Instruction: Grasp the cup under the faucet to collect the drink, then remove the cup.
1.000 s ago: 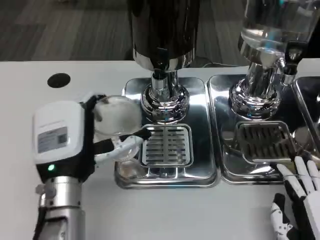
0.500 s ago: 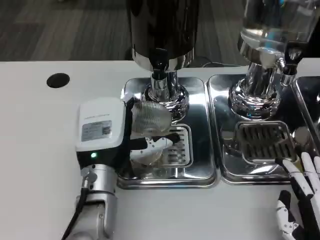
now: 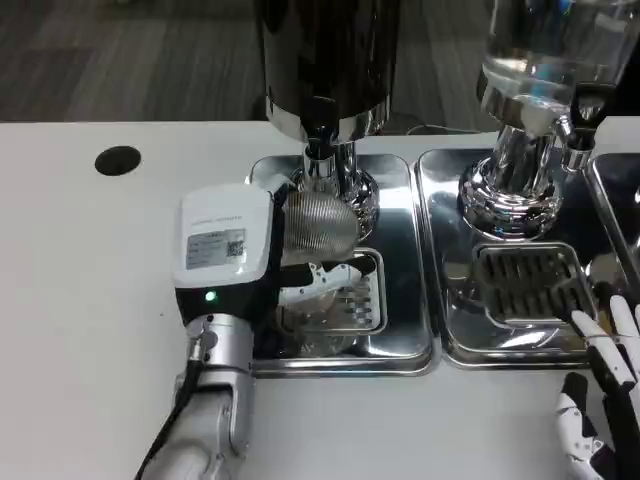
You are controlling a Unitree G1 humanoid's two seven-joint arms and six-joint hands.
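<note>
Fingers of left hand grip upright cup.

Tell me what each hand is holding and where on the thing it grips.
The left hand holds the clear cup by its side wall, over the drip grate below the dark dispenser's faucet. The right hand holds nothing.

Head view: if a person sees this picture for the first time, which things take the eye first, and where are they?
First comes the left hand, left of centre, holding a clear cup over the drain grate of the left steel tray, under the dark dispenser's faucet. Next, the clear dispenser on shiny steel at upper right. The right hand waits at the lower right corner, fingers apart.
</note>
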